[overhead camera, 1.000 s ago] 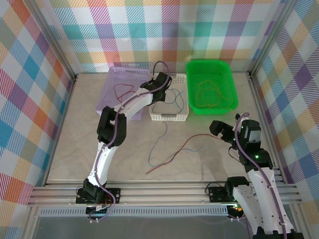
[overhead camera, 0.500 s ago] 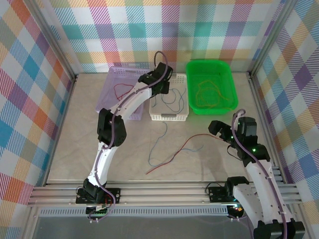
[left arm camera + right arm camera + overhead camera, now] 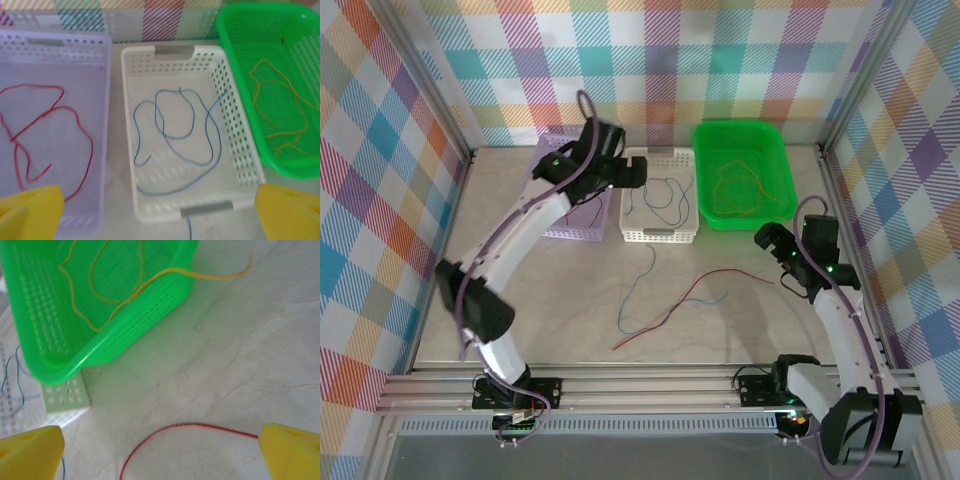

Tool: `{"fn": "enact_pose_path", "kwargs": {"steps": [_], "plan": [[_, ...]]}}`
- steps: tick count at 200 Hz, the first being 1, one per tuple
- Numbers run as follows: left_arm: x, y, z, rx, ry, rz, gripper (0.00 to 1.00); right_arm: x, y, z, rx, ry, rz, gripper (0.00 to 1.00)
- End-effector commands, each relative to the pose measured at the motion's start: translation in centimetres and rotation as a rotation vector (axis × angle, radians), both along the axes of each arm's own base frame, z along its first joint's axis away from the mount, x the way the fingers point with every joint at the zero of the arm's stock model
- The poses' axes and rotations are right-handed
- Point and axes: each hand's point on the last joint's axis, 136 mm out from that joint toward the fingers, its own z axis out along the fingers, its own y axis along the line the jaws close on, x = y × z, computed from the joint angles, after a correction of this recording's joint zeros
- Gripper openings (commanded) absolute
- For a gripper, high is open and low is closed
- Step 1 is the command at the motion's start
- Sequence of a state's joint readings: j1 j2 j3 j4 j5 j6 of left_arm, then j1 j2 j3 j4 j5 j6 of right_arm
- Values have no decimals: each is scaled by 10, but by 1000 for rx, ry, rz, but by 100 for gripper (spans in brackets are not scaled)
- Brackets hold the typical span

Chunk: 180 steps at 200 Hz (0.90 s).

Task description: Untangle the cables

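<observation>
My left gripper [image 3: 628,172] [image 3: 160,220] hangs open above the gap between the purple and white baskets, with nothing between its yellow fingers [image 3: 30,212]. A blue cable [image 3: 175,125] [image 3: 660,195] lies coiled in the white basket. In the purple basket lies a red cable [image 3: 50,130], and a yellow-orange cable [image 3: 280,115] [image 3: 740,190] in the green one. A second blue cable [image 3: 638,285] and a second red cable [image 3: 690,295] [image 3: 175,430] cross on the table. My right gripper [image 3: 768,238] [image 3: 160,455] is open and empty above the red cable's right end.
Three baskets line the back of the table: purple basket [image 3: 560,150], white basket [image 3: 660,237], green basket [image 3: 745,222]. One end of the yellow-orange cable [image 3: 215,275] hangs over the green basket's rim onto the table. Checked walls and metal rails [image 3: 640,385] enclose the table.
My left gripper has opened and swung up and to the left, away from the white basket. The right gripper has drifted slightly towards the back right.
</observation>
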<state>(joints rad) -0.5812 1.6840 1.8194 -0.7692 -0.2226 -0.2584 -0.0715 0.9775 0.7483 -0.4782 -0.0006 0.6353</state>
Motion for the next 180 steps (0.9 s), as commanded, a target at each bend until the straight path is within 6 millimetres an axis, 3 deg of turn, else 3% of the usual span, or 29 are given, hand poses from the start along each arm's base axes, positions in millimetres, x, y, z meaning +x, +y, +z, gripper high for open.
{"fn": "enact_pose_path", "kwargs": {"steps": [1, 45, 78, 102, 140, 180], "plan": [[-22, 17, -8, -8, -8, 31, 100, 19, -17, 9, 103, -51, -129, 100], [-51, 48, -15, -15, -83, 95, 100, 51, -27, 8, 249, -114, -231, 100], [-52, 57, -18, 10, -114, 120, 100, 64, -37, -2, 340, -150, -310, 100], [-51, 56, -27, 16, -102, 124, 100, 72, -41, -23, 416, -143, -367, 98], [-51, 64, -22, 47, -128, 149, 100, 87, -46, -59, 554, -100, -423, 94], [-51, 69, -20, 56, -153, 167, 100, 101, -59, -59, 523, -140, -440, 86]]}}
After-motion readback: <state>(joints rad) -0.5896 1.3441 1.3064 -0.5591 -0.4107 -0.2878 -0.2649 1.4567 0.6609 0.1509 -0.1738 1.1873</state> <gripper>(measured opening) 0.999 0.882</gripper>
